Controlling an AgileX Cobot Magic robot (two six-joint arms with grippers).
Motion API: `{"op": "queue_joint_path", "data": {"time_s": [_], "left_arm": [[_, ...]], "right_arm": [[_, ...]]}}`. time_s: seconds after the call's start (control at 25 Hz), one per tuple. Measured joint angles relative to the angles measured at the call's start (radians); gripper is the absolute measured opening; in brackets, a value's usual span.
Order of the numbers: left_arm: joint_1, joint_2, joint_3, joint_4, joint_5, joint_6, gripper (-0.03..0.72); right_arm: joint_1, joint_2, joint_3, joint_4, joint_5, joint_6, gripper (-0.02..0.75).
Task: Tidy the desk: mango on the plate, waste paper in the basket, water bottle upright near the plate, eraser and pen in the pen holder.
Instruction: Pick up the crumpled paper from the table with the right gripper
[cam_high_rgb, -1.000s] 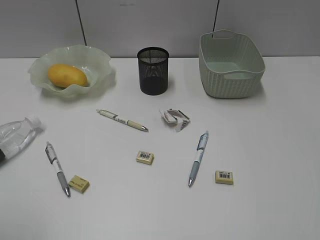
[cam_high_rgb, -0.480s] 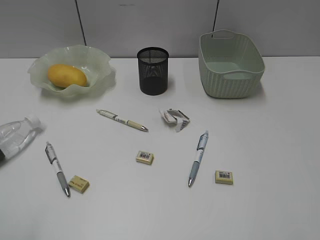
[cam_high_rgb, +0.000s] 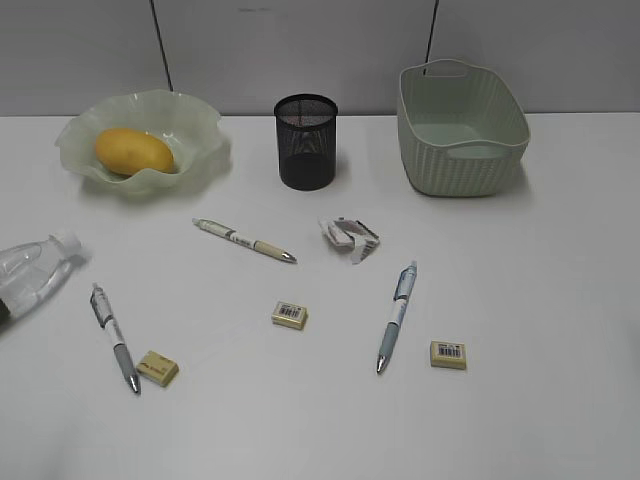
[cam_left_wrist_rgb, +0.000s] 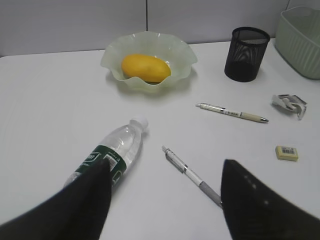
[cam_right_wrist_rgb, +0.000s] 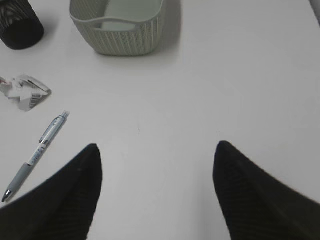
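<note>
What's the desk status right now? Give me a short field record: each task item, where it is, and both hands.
mango: lying on the plate
water bottle: on its side at the desk's left edge, cap toward the plate
waste paper: on the desk, in front of the basket, not in it
pens: three, all flat on the desk
erasers: three, all on the desk
pen holder: upright, nothing seen sticking out
left hand: open, empty, above the bottle
right hand: open, empty, over bare desk

Slanted front view; wrist views low, overlapping.
</note>
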Motion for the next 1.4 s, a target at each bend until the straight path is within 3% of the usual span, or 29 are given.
{"op": "queue_joint_path", "data": {"time_s": [0.32, 0.84, 1.4], "left_arm": [[0.0, 0.067, 0.002, 0.025, -0.004, 0.0, 0.524], [0.0, 0.081, -0.05, 0.014, 0.175, 0.0, 0.524], [0.0, 0.081, -0.035, 0.021, 0.26, -0.002, 0.524]], "right_arm": [[0.042, 0.396, -0.242, 0.012, 0.015, -0.057, 0.554], [0.374, 0.789, -0.532, -0.018, 0.012, -0.093, 0.554], [0.472, 1.178, -0.794, -0.025, 0.089, -0.112, 0.554]]}}
